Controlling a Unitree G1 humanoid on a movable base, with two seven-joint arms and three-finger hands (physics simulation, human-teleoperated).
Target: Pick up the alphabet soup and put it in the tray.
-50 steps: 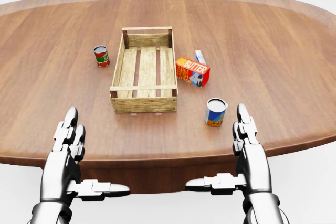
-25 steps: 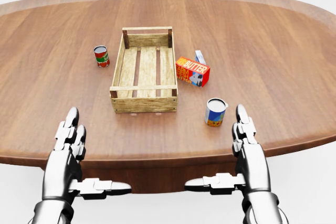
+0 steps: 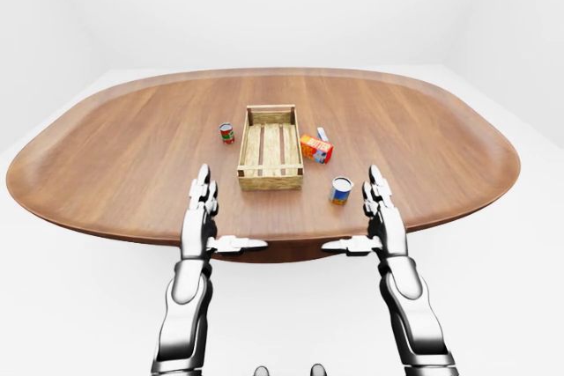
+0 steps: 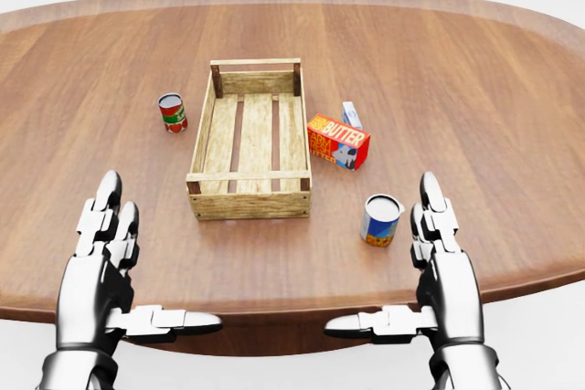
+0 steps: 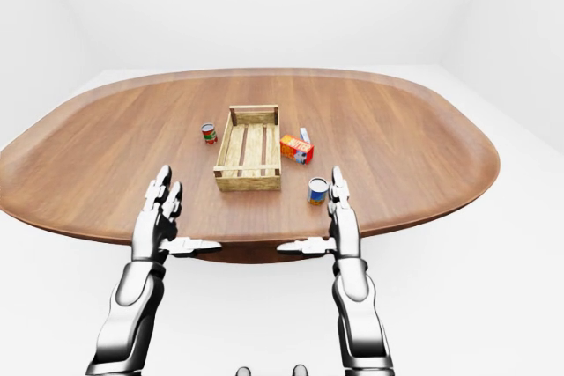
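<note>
The alphabet soup can, blue and white with an orange base, stands upright on the wooden table, to the lower right of the wooden slatted tray. The tray holds nothing. My right hand is open, fingers up and thumb pointing left, just right of and below the can, not touching it. My left hand is open and empty at the lower left, over the table's near edge.
A red and green can stands left of the tray. An orange butter box lies right of the tray, with a small white and blue box behind it. The table's rim runs just under both hands.
The whole picture has shifted: the table's things sit lower and slightly larger in the head view, so the camera has moved closer. Both hands stay open; nothing on the table moved.
</note>
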